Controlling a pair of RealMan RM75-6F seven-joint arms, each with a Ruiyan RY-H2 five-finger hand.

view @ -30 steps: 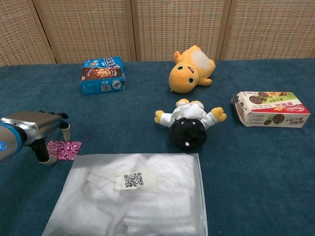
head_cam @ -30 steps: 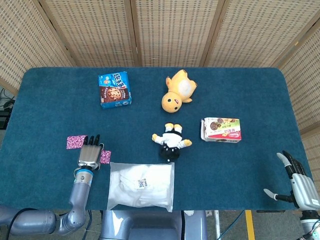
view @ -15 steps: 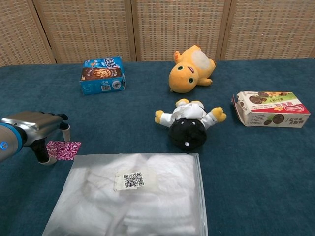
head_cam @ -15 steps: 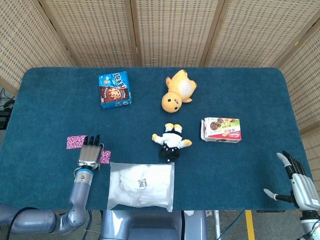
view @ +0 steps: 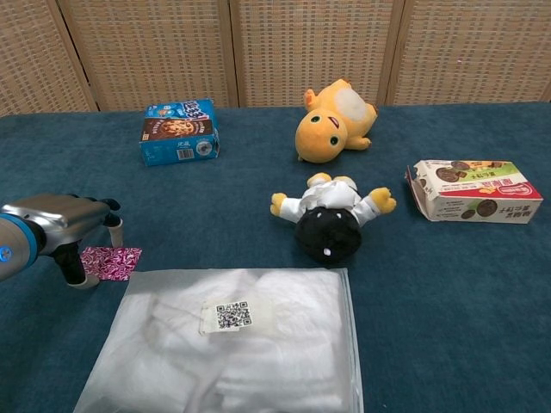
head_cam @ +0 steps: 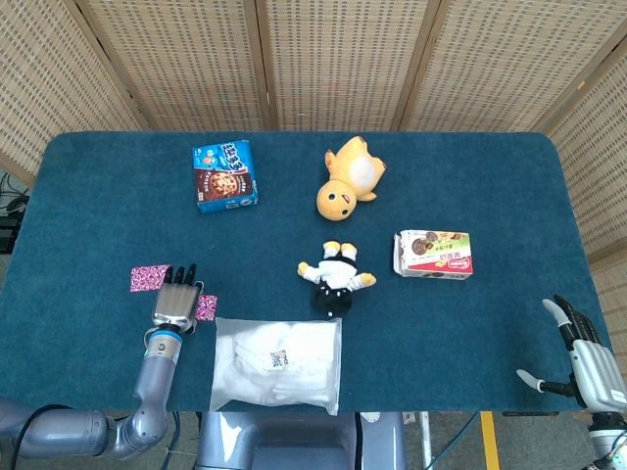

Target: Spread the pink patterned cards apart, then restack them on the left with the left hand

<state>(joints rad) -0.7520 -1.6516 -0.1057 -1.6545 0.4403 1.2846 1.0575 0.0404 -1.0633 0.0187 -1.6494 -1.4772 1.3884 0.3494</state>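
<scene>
Head view shows left hand [head_cam: 177, 302] laid flat, fingers together, between two spread pink cards [head_cam: 149, 277]; right-side card [head_cam: 207, 307] should be slid leftward gently.

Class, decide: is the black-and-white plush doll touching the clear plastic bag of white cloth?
Touching. The head view shows no bare blue table between the black-and-white plush doll and the clear plastic bag of white cloth; the chest view is less clear.
</scene>
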